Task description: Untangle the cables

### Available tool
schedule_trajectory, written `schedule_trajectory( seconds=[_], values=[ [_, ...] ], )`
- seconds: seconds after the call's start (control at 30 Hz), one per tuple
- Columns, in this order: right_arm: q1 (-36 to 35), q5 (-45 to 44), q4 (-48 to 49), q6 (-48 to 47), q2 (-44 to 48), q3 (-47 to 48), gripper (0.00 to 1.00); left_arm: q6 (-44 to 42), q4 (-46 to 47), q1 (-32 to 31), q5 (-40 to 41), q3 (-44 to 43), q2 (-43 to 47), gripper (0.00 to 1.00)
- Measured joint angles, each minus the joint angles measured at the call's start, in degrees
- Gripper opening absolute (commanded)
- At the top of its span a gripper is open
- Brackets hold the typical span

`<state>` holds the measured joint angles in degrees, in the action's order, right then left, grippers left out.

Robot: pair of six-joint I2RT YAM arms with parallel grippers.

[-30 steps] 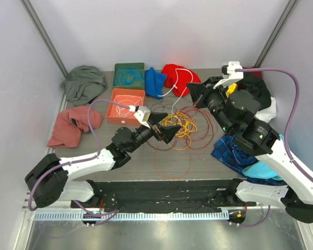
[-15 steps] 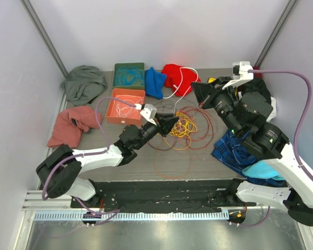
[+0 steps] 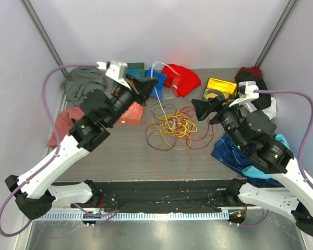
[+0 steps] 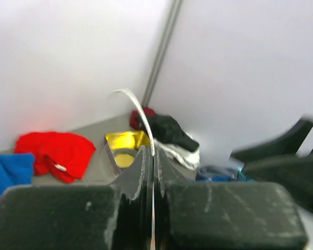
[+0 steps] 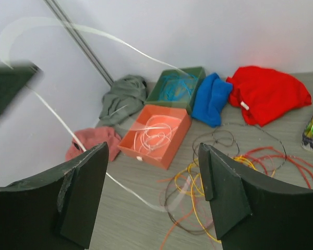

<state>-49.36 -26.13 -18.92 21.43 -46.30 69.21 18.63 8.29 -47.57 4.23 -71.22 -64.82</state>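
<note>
A grey tabletop (image 3: 120,156) is enclosed by pale walls (image 3: 172,31). At ten o'clock a grey garment (image 3: 81,83) is heaped. Just right of it, the left gripper (image 3: 155,82) is seen raised and clenched on a white cable (image 3: 155,66). The other cables (image 3: 172,127) are tangled at the centre. At three o'clock the right gripper (image 3: 197,110) is released and empty, near blue garments (image 3: 232,151).

Bare tabletop (image 3: 120,156) lay open near and left of the cables (image 3: 172,127); blue cloth (image 3: 227,151) crowded the right, an orange tray (image 3: 134,113) the far left.
</note>
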Motion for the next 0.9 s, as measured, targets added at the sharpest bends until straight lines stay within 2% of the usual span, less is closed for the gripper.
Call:
schedule_trajectory(
  seconds=[0.1,0.27,0.5,0.7,0.9],
  values=[
    [0.00,0.00,-0.07,0.63,0.09,-2.84,0.80,-0.24,-9.42,1.42,1.55,-10.08,-0.76,0.00],
    [0.00,0.02,-0.39,1.73,-0.02,-7.21,0.80,0.37,-25.14,6.99,3.43,-27.04,-7.65,0.00],
    [0.00,0.04,-0.42,3.13,2.51,-11.82,0.79,2.47,-39.56,16.74,4.33,-36.57,-16.22,0.00],
    [-0.02,0.09,-0.35,3.19,3.85,-13.68,0.79,3.02,-44.24,21.31,5.22,-44.92,-20.57,0.00],
    [0.00,0.90,2.71,3.50,3.19,-17.90,0.81,5.07,-45.11,22.23,3.21,-52.26,-21.59,0.00]
  ],
)
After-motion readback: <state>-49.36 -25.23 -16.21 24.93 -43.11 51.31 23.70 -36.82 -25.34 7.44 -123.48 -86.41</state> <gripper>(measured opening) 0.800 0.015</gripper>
